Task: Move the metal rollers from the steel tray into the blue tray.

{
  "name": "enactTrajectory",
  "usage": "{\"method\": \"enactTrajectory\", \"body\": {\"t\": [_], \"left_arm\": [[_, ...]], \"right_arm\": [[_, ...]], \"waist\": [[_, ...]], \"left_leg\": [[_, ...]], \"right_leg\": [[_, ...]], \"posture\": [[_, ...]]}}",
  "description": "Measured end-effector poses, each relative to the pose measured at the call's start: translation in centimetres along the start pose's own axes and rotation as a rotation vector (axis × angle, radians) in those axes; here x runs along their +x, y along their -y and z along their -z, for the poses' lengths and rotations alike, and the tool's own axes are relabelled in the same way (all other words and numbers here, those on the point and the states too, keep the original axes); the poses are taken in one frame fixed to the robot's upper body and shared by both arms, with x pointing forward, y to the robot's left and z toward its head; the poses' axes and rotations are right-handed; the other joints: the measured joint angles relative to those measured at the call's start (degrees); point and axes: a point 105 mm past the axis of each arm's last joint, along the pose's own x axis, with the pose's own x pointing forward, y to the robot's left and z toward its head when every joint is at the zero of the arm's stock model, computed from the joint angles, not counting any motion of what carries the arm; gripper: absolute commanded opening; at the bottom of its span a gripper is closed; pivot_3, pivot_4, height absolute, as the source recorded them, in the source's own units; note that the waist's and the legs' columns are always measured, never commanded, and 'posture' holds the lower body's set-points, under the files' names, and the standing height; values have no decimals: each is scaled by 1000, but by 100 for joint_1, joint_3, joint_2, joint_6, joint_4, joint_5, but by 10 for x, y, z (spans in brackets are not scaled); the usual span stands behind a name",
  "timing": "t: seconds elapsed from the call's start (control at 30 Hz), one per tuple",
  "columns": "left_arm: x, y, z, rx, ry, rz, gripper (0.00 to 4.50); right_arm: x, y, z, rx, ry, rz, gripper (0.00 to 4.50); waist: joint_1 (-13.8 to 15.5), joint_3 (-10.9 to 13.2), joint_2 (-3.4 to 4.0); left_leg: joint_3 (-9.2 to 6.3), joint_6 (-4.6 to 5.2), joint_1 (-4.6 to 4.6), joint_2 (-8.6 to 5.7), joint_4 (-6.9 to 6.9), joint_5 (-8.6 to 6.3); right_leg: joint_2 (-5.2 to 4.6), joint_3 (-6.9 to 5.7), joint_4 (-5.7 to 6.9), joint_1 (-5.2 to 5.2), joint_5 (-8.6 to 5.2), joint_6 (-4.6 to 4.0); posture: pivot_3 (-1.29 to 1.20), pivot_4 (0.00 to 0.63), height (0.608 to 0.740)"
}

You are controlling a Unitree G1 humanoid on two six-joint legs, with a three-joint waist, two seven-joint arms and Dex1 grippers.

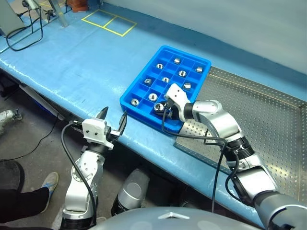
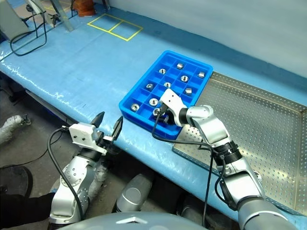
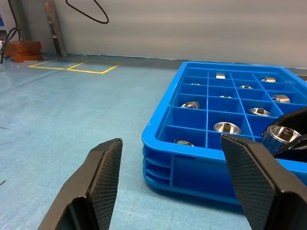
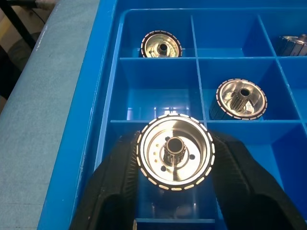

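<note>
The blue tray (image 1: 184, 53) lies on the blue table, and several metal rollers (image 1: 182, 73) sit one to a compartment. To its right lies the steel tray (image 1: 268, 120) of perforated grey sheet. My right gripper (image 1: 162, 109) hangs over a compartment at the blue tray's near edge. It is partly open around one metal roller (image 4: 175, 151), which is between the two black fingers (image 4: 120, 182) with its hollow face towards the camera. My left gripper (image 1: 113, 117) is open and holds nothing. It is level beside the table's near edge, pointing at the blue tray's corner.
Yellow tape squares (image 1: 109, 22) mark the far side of the table. A black cable loop (image 1: 24, 33) and metal stands are at the far left. A shoe (image 1: 48, 184) shows on the floor below the table's near edge.
</note>
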Motion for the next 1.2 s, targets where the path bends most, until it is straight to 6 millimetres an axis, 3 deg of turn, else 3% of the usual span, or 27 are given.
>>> {"method": "enactTrajectory", "body": {"t": [0.03, 0.23, 0.4, 0.53, 0.67, 0.8, 0.97, 1.2], "left_arm": [[1, 0, -1, 1, 4, 2, 3612], [12, 7, -3, -2, 20, 58, 3612], [32, 27, -9, -31, 53, 193, 3612], [46, 41, -8, -36, 57, 280, 3612], [57, 52, -4, -43, 45, 353, 3612], [61, 62, -5, -47, 48, 411, 3612], [62, 71, -3, -52, 44, 482, 3612], [60, 78, -3, -68, 46, 531, 3612]], "right_arm": [[1, 0, 1, 4, -1, 12, 3383], [-9, 8, -1, 46, 52, 75, 3383], [-45, 19, -14, 88, 188, 184, 3383], [-66, 21, -5, 138, 199, 271, 3383], [-82, 22, 17, 213, 150, 360, 3383], [-99, 27, 25, 230, 104, 438, 3383], [-112, 31, 46, 335, 12, 501, 3383], [-115, 25, 69, 499, -93, 479, 3383]], "waist": [[-2, 0, 0], [-36, 0, 0], [-212, 0, 1], [-614, -2, 3], [-1237, -2, 5], [-1922, -2, 5], [-2674, 0, 1], [-3149, 0, 2]], "left_leg": [[0, 0, 0, 0, 0, 0], [-4, -1, -7, 0, 3, -1], [-4, 0, -10, -1, 15, -2], [-5, 5, -11, -1, 26, -4], [-5, 13, -10, -2, 38, -6], [-5, 27, -4, -3, 57, -10], [0, 43, 82, -4, 56, -17], [-2, 59, 93, -4, 56, -7]], "right_leg": [[0, -1, 0, 0, 0, 0], [0, -4, -3, -1, 0, 0], [0, -4, -4, 6, 3, 5], [0, -1, -5, 14, 6, 9], [3, 11, -3, 23, 15, 19], [3, 20, -3, 43, 37, 30], [0, 31, -5, 123, 12, 18], [6, 42, 20, 123, 14, 19]], "posture": [[492, 150, 740], [354, 150, 740], [228, 150, 740], [138, 150, 740], [79, 150, 740], [51, 150, 740], [42, 150, 740], [73, 150, 740]]}}
